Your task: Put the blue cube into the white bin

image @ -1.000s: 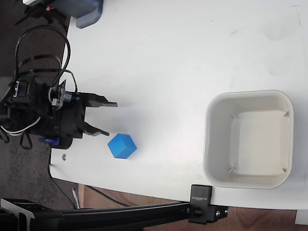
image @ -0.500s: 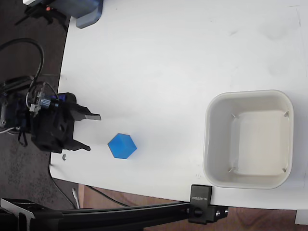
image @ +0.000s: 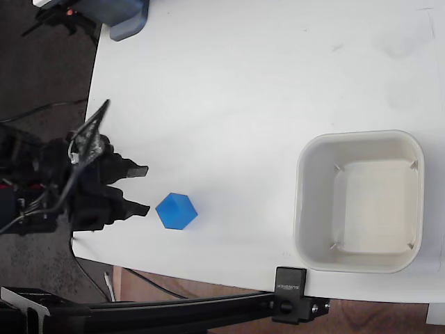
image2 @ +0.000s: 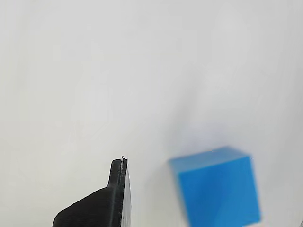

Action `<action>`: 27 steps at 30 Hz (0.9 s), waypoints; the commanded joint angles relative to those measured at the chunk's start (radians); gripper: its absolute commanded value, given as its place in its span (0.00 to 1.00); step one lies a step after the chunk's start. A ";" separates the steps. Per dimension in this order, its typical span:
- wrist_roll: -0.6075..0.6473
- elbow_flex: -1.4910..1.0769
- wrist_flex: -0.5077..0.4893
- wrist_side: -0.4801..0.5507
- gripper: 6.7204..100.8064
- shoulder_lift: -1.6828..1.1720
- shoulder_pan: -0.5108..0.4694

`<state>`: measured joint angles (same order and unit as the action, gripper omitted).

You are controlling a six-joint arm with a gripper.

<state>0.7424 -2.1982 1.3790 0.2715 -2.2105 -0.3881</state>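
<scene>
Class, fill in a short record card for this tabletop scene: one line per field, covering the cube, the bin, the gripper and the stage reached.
cube: blue cube resting on the white table, lower left in the fixed view
bin: white bin at right, empty, well apart from the cube
gripper: gripper at the table's left edge, fingers open, pointing toward the cube, holding nothing
cube vs fingers: cube just right of the lower finger, not between them
wrist view: one dark finger beside the cube
stage: cube not yet grasped

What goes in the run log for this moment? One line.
gripper: open, beside cube | small bright blue cube: on table, ungrasped | square off-white plastic bin: empty
</scene>
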 commanded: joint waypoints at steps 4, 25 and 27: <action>0.051 0.133 0.087 -0.083 0.99 0.083 -0.009; 0.186 0.163 -0.018 -0.046 0.99 0.305 -0.089; 0.187 0.167 -0.025 -0.044 0.99 0.319 -0.089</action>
<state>0.9265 -2.0923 1.3698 0.2071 -1.8837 -0.4709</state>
